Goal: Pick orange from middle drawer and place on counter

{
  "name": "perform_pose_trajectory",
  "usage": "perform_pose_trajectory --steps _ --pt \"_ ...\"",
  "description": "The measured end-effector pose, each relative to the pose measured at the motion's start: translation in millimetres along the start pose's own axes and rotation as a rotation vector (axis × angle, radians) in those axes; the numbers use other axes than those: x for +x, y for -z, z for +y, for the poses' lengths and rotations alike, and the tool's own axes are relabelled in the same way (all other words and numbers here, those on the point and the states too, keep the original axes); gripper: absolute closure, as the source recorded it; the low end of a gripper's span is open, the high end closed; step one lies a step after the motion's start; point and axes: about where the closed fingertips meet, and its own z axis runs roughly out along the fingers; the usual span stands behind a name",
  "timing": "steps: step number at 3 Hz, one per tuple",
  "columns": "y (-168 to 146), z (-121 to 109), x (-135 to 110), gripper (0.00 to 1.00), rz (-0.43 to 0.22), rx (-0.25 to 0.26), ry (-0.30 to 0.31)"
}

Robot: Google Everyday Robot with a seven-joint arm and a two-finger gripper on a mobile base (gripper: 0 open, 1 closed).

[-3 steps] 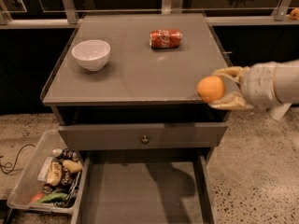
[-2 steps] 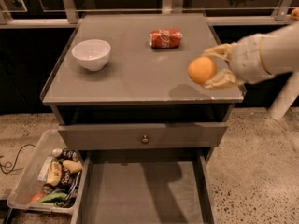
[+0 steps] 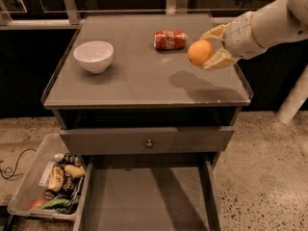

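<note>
**Orange gripped, over right side of surface**

The cream fingers are clamped on the small smooth round orange fruit, one finger above it and one below. The two-finger gripper hangs over the right part of the glossy flat grey cabinet-top surface. The fruit is clear of the surface, and its dark shadow lies just beneath. The pale robot arm comes in from the upper right.

The crushed red soda can lies on the surface just left of the fruit, towards the back. The round white bowl sits well apart at the left.

The grey drawer front with a small round metal knob sits under the surface's front edge. Below it, the wide shallow grey drawer tray is pulled out. The clear plastic bin of snack packets stands on the speckled floor beside the tray's left wall.
</note>
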Motion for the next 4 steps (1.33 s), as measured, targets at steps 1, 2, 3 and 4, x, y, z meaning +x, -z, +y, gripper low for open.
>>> perform_pose_trajectory --steps 1,2,3,4 --pt "-15.4 -16.0 12.5 1.00 0.006 -0.014 -0.030" --pt "-36.4 -15.2 19.3 1.00 0.033 -0.054 -0.038" --pt "-61.3 -7.1 31.3 1.00 0.050 -0.099 -0.063" --pt "-79.1 -0.8 37.2 1.00 0.054 -0.132 -0.075"
